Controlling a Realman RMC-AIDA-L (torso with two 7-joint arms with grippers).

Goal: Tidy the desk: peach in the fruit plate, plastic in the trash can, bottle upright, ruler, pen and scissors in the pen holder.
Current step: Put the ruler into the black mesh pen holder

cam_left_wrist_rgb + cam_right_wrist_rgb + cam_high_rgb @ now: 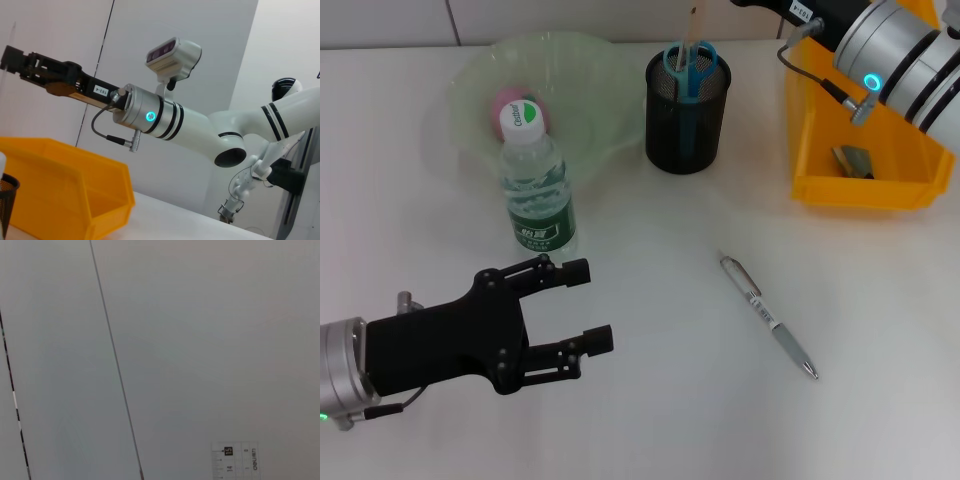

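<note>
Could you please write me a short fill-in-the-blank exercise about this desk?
1. The pen lies flat on the ___.
2. The scissors stand in the black mesh ___.
3. The bottle stands ___ before the fruit plate.
4. The left gripper is ___; the right arm reaches above the yellow bin.
Missing words: table; pen holder; upright; open.

bottle (537,190) stands before the fruit plate (590,110), pen holder (686,110) to its right.
</note>
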